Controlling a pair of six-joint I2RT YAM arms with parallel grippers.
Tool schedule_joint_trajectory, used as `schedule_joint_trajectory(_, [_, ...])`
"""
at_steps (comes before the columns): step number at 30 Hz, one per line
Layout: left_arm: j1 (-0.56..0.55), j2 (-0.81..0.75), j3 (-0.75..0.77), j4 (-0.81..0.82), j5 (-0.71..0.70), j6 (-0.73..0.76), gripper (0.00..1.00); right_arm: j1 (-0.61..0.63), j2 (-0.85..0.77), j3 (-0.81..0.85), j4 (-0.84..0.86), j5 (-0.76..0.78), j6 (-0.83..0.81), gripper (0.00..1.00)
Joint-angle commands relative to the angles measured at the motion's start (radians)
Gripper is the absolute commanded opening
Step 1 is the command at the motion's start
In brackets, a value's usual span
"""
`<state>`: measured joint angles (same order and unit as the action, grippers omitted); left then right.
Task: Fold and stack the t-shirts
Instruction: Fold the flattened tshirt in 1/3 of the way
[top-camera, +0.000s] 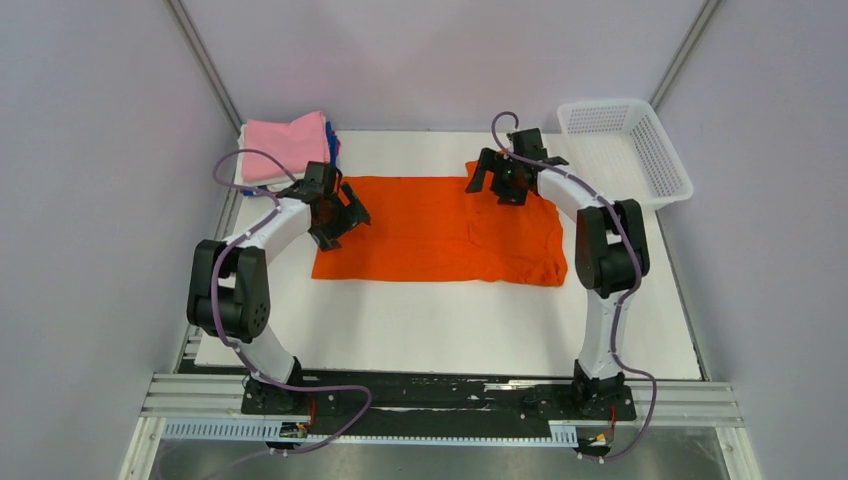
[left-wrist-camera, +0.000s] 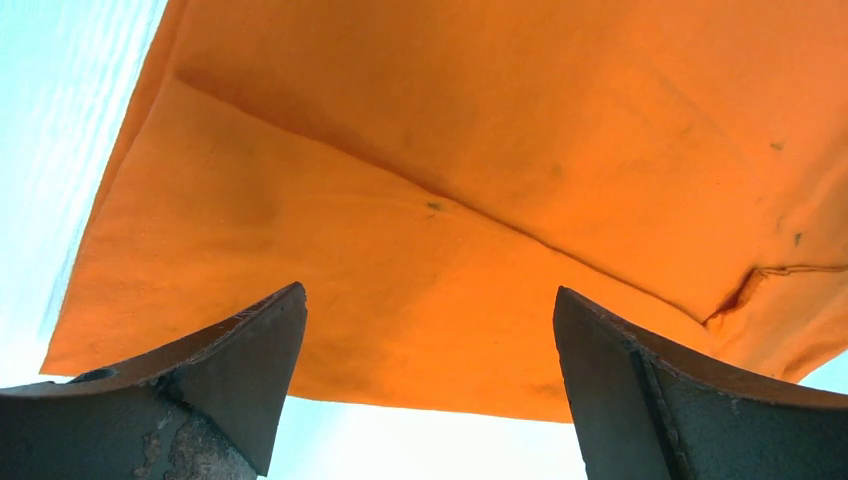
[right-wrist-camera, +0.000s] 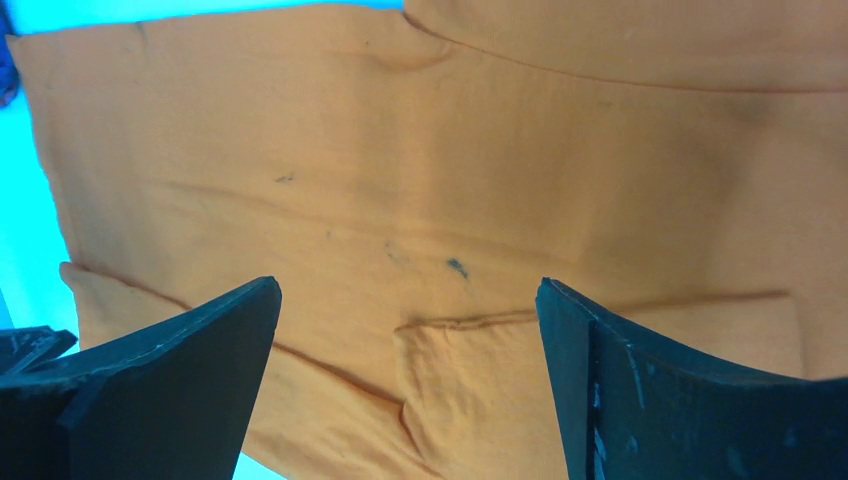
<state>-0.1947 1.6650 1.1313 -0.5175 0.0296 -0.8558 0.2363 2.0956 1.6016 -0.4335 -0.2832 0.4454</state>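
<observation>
orange t-shirt (top-camera: 440, 230): lies flat on the white table (top-camera: 450, 330), in its far half, between the two arms. it is already folded to a wide rectangle, and the long axis runs left-right across the table. the right end looks like the sleeve end: a hemmed flap shows there in the right wrist view, and that end is slightly rumpled. the collar is not visible, so cannot tell which way the neck points.

left gripper (top-camera: 340, 215): over the shirt's left end, jaws spread wide, nothing between them, only cloth below.
right gripper (top-camera: 505, 180): over the far edge toward the right end, jaws likewise wide apart and empty.

judgement on placing: one claw near each end of the long axis suits a paired pinch to fold the shirt shorter, nearer the stack's footprint.

folded stack (top-camera: 290, 145): pink on top, white and blue edges beneath, at the far-left corner, just beside the shirt's far-left corner. that should make a short carry later.
white basket (top-camera: 625, 150): far right, apart from the shirt.
</observation>
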Motion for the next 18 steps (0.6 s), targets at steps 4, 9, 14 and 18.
schedule_joint_trajectory(4, [-0.009, 0.031, 0.055, 0.036, 0.021, 0.049, 1.0, -0.004, -0.299, -0.295, 0.039, 0.112, 0.023, 1.0])
schedule_joint_trajectory(9, [-0.025, 0.098, 0.039, 0.044, 0.027, 0.056, 1.0, -0.01, -0.443, -0.554, -0.006, 0.167, 0.069, 1.0])
schedule_joint_trajectory(14, [-0.031, 0.129, -0.036, 0.057, 0.041, 0.044, 1.0, -0.072, -0.474, -0.684, -0.054, 0.179, 0.135, 1.0])
schedule_joint_trajectory(18, [-0.043, 0.088, -0.146, 0.046, 0.034, 0.034, 1.0, -0.092, -0.516, -0.772, -0.112, 0.262, 0.151, 1.0])
